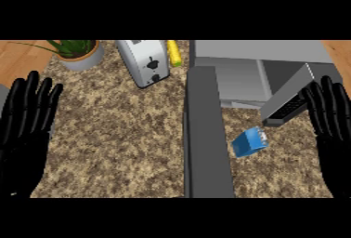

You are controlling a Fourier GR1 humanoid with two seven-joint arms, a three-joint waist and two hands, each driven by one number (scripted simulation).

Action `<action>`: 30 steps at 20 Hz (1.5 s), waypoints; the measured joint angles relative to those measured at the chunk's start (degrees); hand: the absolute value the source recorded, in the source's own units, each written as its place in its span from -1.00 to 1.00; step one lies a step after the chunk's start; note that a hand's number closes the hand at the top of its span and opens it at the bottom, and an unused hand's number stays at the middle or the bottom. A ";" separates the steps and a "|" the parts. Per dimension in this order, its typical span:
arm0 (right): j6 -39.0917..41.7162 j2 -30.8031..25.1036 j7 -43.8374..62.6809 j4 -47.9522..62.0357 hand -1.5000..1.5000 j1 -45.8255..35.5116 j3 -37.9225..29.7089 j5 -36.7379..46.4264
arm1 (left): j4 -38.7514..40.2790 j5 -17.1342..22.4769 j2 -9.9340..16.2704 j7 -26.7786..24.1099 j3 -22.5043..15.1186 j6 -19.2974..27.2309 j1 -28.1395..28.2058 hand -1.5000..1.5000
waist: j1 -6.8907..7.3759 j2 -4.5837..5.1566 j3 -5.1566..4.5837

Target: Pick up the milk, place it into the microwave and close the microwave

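The robot's left hand (26, 135) is resting at the left edge of the frame, fingers straight, spread and pointing up, holding nothing. The right hand (330, 125) is mirroring it at the right edge, fingers likewise straight and apart, empty. Just inside the right hand, a grey block with a black face is standing, angling from upper right toward the lower middle, and the microwave (257, 60) itself is sitting in the upper right of the frame with its grey cavity showing. The milk (249, 142), a blue carton, is lying on the speckled counter (130, 139) below the microwave, right of centre, touching neither hand; its long axis is running diagonally, from lower left to upper right, with its upper-right end pointing away from the open door. The microwave's open door, a tall dark grey panel (205, 139), is standing just left of the carton, running down the middle of the frame. Farther out, a silver toaster (145, 62) is sitting at upper centre, a yellow object (174, 52) beside it, and a potted plant (77, 52) in the upper left.
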 measured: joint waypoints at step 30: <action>7.99 2.87 -4.87 5.78 -1.00 13.69 1.23 -3.16 | 4.63 7.64 -4.45 -16.80 -6.72 -1.18 24.77 -1.00 | -1.90 1.26 1.96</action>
